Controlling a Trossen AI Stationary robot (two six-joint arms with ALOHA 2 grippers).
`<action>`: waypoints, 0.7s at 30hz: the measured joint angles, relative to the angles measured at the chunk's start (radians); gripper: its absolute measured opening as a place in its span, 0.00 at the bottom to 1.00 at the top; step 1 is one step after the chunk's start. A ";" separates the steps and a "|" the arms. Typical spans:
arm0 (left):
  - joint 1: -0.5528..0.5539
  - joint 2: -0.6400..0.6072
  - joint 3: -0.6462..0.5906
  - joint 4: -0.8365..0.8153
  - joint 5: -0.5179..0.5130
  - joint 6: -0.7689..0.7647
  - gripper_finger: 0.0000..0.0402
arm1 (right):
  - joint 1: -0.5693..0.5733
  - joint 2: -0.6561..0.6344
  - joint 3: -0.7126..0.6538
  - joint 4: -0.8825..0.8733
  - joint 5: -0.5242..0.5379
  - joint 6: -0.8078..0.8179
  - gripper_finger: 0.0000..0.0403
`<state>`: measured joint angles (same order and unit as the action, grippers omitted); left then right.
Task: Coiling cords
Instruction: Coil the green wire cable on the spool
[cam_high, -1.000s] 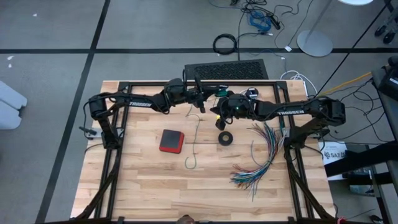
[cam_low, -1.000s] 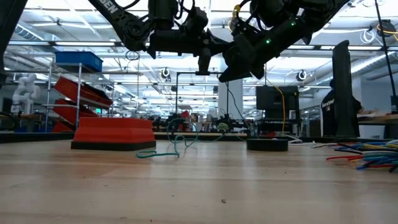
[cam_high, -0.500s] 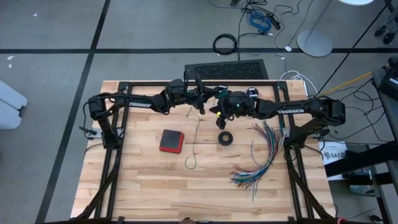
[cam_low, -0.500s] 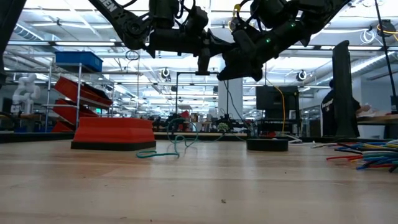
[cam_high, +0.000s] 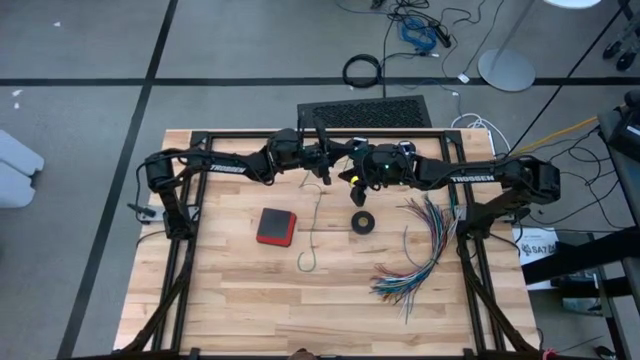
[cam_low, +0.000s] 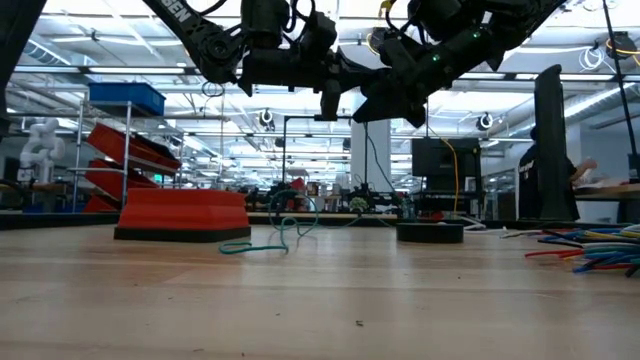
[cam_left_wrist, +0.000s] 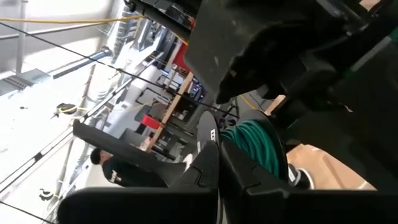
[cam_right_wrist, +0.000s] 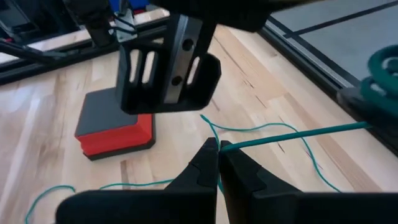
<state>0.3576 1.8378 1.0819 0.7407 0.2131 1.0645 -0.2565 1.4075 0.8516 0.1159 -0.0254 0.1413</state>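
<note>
The teal cord is partly wound into a small coil (cam_left_wrist: 256, 144) that sits at the tips of my left gripper (cam_left_wrist: 219, 150), which is shut and points level over the table's far middle (cam_high: 333, 163). From the coil (cam_right_wrist: 380, 67) a straight stretch runs to my right gripper (cam_right_wrist: 219, 148), which is shut on it close beside the left one (cam_high: 351, 183). The cord's tail (cam_high: 312, 235) curves down and lies on the table (cam_low: 262, 242). A small round black-and-white piece (cam_high: 405, 149) shows by the right arm. My left gripper has the teal coil's edge (cam_left_wrist: 239, 144) at its shut fingertips, coming in level from the table's left. The fingers hide the exact spot. The coil is held clear above the table. My right gripper pinches a single strand of the teal cord (cam_right_wrist: 229, 146) at its fingertips, slanting down from the table's right, fingers across the cord. The stretch to the coil (cam_right_wrist: 298, 135) is straight and taut; the other side falls slack to the table.
A red-and-black block (cam_high: 275, 227) lies left of the cord's tail and a small black tape ring (cam_high: 362, 222) right of it. A fan of multicoloured wires (cam_high: 420, 250) covers the right side. Bare wood (cam_high: 250, 310) fills the near half.
My right gripper has rolled a little about its wrist and edged up, still shut on the teal cord. The tail on the table has stayed where it was.
</note>
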 joint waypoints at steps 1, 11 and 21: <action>0.000 0.000 0.000 0.007 0.000 0.000 0.00 | 0.000 -0.004 0.000 0.001 -0.001 0.003 0.00; 0.000 0.001 -0.001 0.058 -0.022 0.019 0.00 | 0.000 -0.007 0.000 0.085 0.047 0.048 0.00; 0.002 0.002 -0.001 0.105 -0.045 0.019 0.00 | 0.002 -0.040 0.000 0.162 0.098 0.049 0.00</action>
<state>0.3595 1.8393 1.0805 0.8453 0.1684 1.0836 -0.2545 1.3678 0.8516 0.2777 0.0725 0.1908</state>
